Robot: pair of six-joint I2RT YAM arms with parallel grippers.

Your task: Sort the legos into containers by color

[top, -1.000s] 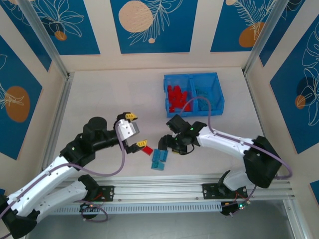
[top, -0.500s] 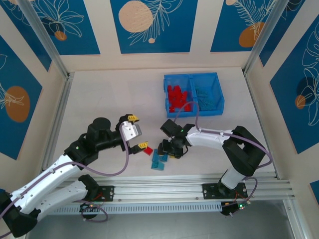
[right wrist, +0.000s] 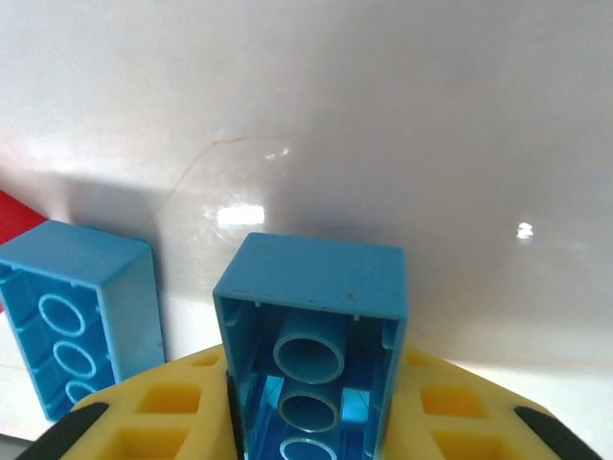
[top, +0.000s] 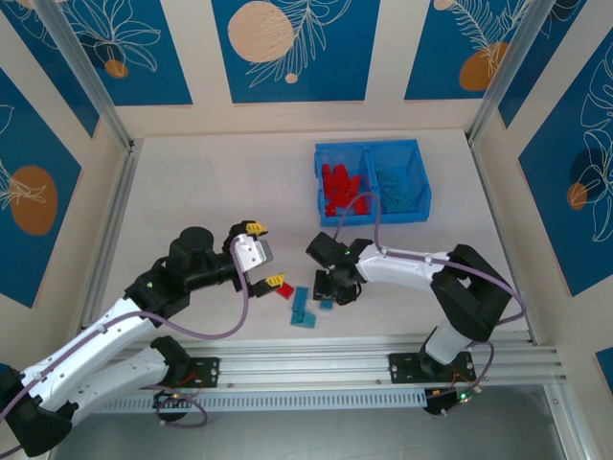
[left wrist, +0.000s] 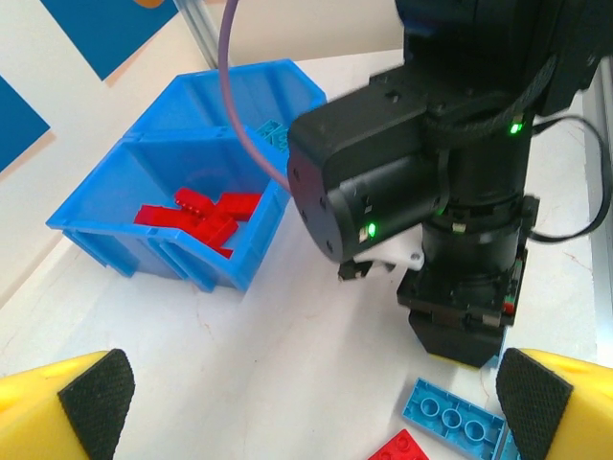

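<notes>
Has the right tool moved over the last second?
Yes: the right tool shifted slightly away from the bin, toward the near rail, and grips a blue lego.

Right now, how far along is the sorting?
Done: red legos lie in the bin's left compartment, blue legos in its right. In hand: the right gripper grips a blue lego. Remaining: a red lego and loose blue ones beside the open left gripper.
</notes>
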